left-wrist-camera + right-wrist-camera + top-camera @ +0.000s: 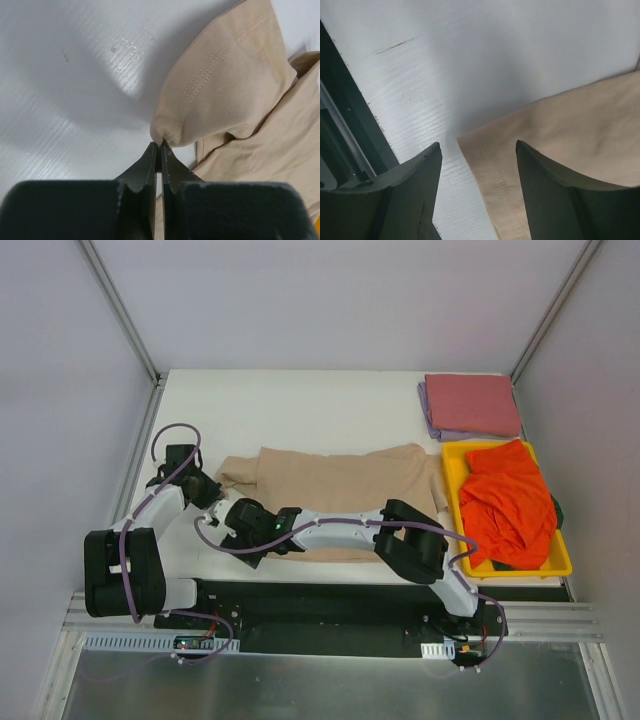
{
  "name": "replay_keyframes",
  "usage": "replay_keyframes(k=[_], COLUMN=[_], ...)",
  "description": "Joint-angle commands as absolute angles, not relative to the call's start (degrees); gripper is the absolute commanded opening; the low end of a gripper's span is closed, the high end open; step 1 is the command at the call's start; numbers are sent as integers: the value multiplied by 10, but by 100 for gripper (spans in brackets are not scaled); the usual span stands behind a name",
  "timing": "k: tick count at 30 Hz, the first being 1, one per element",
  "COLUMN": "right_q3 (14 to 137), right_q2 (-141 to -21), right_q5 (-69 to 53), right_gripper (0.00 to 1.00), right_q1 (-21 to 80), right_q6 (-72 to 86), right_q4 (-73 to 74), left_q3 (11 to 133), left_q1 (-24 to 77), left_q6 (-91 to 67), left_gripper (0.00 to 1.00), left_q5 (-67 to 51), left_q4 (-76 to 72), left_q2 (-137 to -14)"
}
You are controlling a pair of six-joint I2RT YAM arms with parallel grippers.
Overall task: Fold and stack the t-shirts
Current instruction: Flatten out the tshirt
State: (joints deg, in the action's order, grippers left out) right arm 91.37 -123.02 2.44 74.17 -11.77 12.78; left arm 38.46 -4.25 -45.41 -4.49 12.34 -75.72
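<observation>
Desk [300, 400]: tan shirt [340, 480] spread mid-desk, toward near edge. Orange shirt [505, 505] heaped in tray [452, 465], right edge. Pink shirt [470, 403] folded on lavender shirt [430, 422], far right corner. Left fingers [145, 170] pressed together, pinching tan shirt's hem. Right fingers [550, 180] spread above its corner.

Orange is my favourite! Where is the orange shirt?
Seen from above, the orange t-shirt lies crumpled in the yellow tray on the right of the table, just nearer than the folded pink shirt.
</observation>
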Motion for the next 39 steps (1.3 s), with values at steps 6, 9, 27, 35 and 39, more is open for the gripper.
replay_keyframes(k=[6, 9, 27, 35, 39], right_q3=[954, 970, 839, 813, 871], right_q2=[-1260, -1279, -1001, -791, -719], right_q5=[118, 117, 219, 224, 227], right_gripper=[50, 50, 0, 0, 0], right_q1=[751, 750, 617, 347, 275], right_q6=[-115, -106, -37, -112, -164], right_q4=[185, 198, 157, 192, 213], left_q3=[374, 374, 412, 544, 642], left_q1=[-61, -61, -65, -66, -67], left_q6=[-454, -454, -448, -441, -418], left_gripper=[0, 0, 0, 0, 0], left_q5=[-56, -54, 15, 88, 112], left_q4=[113, 113, 124, 146, 154], left_q2=[-743, -743, -665, -644, -629])
